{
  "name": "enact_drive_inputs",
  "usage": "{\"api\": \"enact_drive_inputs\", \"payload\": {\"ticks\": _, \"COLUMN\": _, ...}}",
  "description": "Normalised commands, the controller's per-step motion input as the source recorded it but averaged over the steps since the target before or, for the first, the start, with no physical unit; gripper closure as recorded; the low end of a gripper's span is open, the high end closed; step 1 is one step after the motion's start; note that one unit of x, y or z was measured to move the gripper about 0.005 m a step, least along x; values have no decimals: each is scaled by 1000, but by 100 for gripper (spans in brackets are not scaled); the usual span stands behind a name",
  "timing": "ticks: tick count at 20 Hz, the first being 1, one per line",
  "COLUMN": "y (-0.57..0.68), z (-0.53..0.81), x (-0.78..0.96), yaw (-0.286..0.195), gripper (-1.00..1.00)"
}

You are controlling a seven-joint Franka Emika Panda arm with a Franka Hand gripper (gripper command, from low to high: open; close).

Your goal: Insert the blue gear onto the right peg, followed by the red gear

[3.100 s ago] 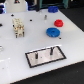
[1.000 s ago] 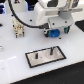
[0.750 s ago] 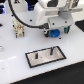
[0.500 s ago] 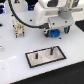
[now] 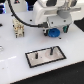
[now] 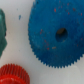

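Wrist view: toothed blue gear (image 6: 57, 35); ribbed red gear (image 6: 13, 75) nearby.

blue gear (image 6: 57, 35): bright blue, with a dark centre hole
red gear (image 6: 13, 75): bright red
plate (image 5: 46, 55): pale, framed in black
right peg (image 5: 50, 50): dark
table (image 5: 20, 60): white
arm (image 5: 55, 9): white casing

I can read no text, label, brand, number or sign on anything near my hand in either view.
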Motion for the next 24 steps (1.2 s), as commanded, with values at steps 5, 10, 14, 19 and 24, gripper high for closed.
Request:
{"api": "enact_drive_inputs", "payload": {"ticks": 5, "y": -27, "z": -63, "x": -223, "yaw": 0, "gripper": -100}}
{"api": "enact_drive_inputs", "payload": {"ticks": 10, "y": 9, "z": -76, "x": -219, "yaw": 0, "gripper": 100}}
{"api": "enact_drive_inputs", "payload": {"ticks": 14, "y": 7, "z": 237, "x": 70, "yaw": 0, "gripper": 100}}
{"api": "enact_drive_inputs", "payload": {"ticks": 19, "y": 3, "z": 526, "x": 323, "yaw": 0, "gripper": 100}}
{"api": "enact_drive_inputs", "payload": {"ticks": 24, "y": -12, "z": 520, "x": 503, "yaw": 0, "gripper": 100}}
